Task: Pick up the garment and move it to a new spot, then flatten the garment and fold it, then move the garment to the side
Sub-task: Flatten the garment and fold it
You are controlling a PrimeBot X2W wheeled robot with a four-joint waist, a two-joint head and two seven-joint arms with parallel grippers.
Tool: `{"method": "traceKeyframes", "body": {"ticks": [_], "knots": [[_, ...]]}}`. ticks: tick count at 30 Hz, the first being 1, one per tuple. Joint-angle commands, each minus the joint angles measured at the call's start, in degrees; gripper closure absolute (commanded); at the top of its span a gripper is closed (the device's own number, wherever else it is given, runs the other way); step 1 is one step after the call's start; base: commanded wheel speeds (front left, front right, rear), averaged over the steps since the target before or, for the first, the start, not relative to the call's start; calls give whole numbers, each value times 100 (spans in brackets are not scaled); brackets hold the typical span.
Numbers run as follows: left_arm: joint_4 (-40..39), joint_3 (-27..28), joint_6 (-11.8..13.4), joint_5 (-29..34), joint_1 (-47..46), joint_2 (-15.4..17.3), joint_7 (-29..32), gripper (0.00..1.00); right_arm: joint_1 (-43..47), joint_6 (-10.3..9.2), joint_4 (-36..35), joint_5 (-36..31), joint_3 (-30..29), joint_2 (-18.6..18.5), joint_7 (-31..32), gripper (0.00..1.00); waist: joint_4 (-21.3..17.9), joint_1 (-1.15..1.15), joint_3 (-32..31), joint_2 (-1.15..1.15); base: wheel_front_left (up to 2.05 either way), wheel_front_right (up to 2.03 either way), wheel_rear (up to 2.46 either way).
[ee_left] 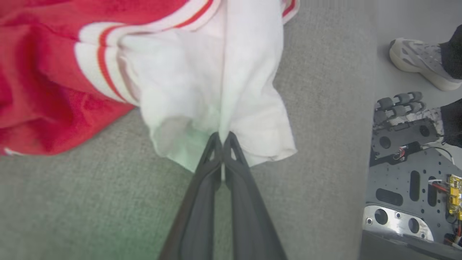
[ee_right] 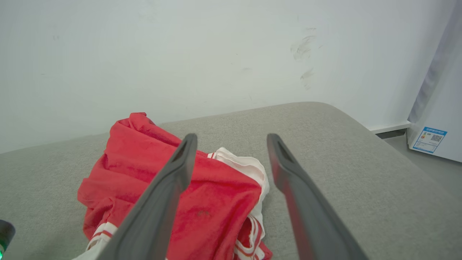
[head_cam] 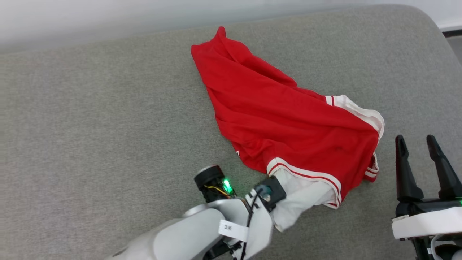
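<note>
**Sleeve pinched, shirt not yet lifted**

The garment (head_cam: 281,122) lies in a loose, rumpled heap on the right half of the grey couch cushion (head_cam: 108,126). It runs slantwise from a red peak near the back edge by the wall (ee_right: 180,54) down toward the near right. It is soft red jersey, folded over itself in long creases. A white sleeve (ee_left: 216,83) spills out at the near end under bands of red-and-white striped trim. No chest lettering shows from here.

The left pincer (ee_left: 222,139) is pressed together on the edge of that white sleeve, and the cloth bunches into a sharp pleat where the dark fingers meet. The rest of the shirt rests on the cushion. The right pincer (head_cam: 415,141) hangs spread wide just off the shirt's right end, holding nothing.

By my reckoning the job is at its very start. A grip is taken, but the lift, the move to a new spot, the flattening, the fold and the final shift aside are all left to do.

The cushion is a coarse woven grey with a rounded far-right corner. Off its edge, on the pale floor, stands a person's grey shoe (ee_left: 418,61).
</note>
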Motion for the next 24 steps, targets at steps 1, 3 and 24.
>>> {"method": "traceKeyframes", "body": {"ticks": [1,3,24], "knots": [[-183,108,121,6,62,140,-118,100,63,-6,-36,-9,-56,12,31,0,113,0,-141,0,0,0,0],[-505,245,306,21,142,331,-263,100,128,-5,-47,-23,-121,12,73,0,204,0,-253,0,0,0,0],[-3140,1991,2979,-975,2412,2844,-783,100,446,-6,-189,23,-502,11,458,0,826,0,-703,0,0,0,0]]}}
